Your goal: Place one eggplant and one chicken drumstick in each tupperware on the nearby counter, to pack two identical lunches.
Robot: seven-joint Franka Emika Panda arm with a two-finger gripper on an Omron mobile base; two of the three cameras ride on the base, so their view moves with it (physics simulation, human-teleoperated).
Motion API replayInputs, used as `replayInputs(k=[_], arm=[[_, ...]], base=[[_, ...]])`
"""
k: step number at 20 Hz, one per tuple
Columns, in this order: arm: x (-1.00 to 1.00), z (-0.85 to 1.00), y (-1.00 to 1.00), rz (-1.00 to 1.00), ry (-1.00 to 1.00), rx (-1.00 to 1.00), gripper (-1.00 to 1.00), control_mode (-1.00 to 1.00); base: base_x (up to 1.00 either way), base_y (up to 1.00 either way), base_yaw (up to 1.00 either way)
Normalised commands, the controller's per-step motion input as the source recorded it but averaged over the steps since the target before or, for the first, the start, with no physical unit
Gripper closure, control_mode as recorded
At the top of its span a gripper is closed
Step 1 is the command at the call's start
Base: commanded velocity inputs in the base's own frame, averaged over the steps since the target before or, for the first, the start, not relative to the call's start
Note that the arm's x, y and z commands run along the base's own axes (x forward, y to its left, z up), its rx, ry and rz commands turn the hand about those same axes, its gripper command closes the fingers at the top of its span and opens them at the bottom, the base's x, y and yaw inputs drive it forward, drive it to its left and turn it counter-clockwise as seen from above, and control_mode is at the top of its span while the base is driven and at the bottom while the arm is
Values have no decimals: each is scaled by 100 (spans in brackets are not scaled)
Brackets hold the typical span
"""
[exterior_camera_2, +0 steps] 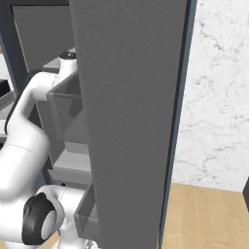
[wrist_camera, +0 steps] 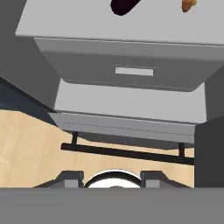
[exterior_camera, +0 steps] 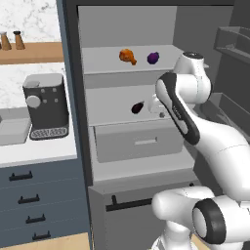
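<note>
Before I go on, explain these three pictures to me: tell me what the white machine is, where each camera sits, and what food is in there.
The white machine is a robot arm on a base that can drive, reaching into an open fridge. Two cameras ride on the base behind it, one on each side; the right one mostly sees the grey fridge door. The third camera sits on the hand, looking past its claw, which holds nothing I can see. The top shelf holds a chicken drumstick and a violet eggplant. The shelf below holds a dark eggplant and, in the hand view, a second drumstick.
</note>
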Motion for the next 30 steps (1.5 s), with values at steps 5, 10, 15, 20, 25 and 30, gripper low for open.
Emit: replayInputs(k=[5, 10, 15, 20, 25, 30], arm=[[13, -54, 22, -10, -15, 0, -100, -100], [32, -67, 34, -13, -21, 0, -100, -100], [36, -18, 6, -11, -8, 1, -100, -100], [55, 7, 0, -16, 0, 7, -100, -100], [60, 0, 0, -15, 1, 5, -100, -100], [43, -3, 1, -3, 1, 0, -100, -100]], base=[[0, 0, 0], [0, 0, 0], [0, 0, 0], [0, 0, 0], [0, 0, 0], [0, 0, 0]])
